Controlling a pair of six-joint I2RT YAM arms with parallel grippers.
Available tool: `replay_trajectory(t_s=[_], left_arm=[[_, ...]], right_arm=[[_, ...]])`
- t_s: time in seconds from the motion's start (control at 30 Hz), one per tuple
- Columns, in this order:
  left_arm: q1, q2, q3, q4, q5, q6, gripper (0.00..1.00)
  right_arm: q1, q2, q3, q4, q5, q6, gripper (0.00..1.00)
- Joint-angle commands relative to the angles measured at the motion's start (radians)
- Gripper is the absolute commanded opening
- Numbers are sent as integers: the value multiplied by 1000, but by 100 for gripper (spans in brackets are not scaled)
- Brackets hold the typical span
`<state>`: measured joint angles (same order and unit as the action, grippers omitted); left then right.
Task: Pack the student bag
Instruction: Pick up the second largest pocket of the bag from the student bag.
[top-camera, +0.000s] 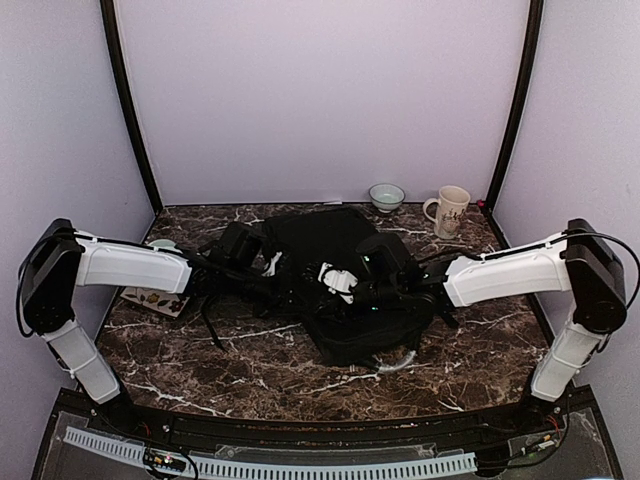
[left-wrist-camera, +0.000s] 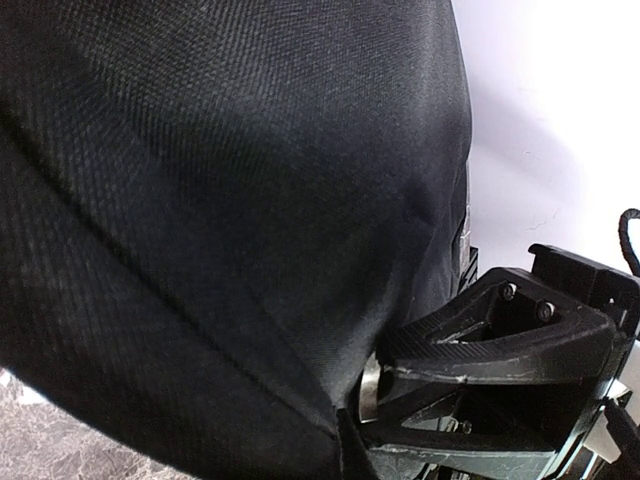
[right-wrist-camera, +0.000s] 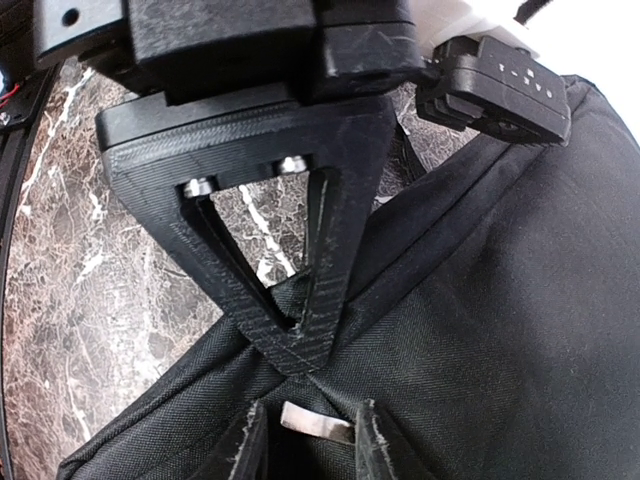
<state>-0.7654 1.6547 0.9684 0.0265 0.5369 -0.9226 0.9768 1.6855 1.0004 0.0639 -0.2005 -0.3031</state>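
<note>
The student bag (top-camera: 340, 310) is a big black fabric backpack lying in the middle of the table, with its silvery-grey loop handle (top-camera: 400, 362) at the near edge. My left gripper (top-camera: 280, 270) is at the bag's left part. In the left wrist view black bag fabric (left-wrist-camera: 220, 200) fills the frame and creases into my left gripper (left-wrist-camera: 365, 400), which looks shut on it; one finger is hidden. My right gripper (top-camera: 335, 285) is over the bag's middle. In the right wrist view it (right-wrist-camera: 305, 390) is still open, closing around a metal zipper pull (right-wrist-camera: 315, 422).
A small bowl (top-camera: 386, 196) and a printed mug (top-camera: 449, 211) stand at the back right. A flat printed item (top-camera: 155, 298) lies under my left arm. Black straps (top-camera: 215, 320) trail off the bag's left side. Dark marble table (top-camera: 200, 370), walls all round.
</note>
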Motion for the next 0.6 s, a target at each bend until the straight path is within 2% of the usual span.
replay_trajectory(t_s=[0.0,0.4,0.57], left_arm=[[-11,-94,65,63,97,43,0],[-11,-86,73,28,82,48,0],[-11,-95,71,21,74,53,0]], right_arm=[[14,25,28,24,31,-13,29],[43,30,17,36,59,6,5],[51,26,-1,65,120,48,1]])
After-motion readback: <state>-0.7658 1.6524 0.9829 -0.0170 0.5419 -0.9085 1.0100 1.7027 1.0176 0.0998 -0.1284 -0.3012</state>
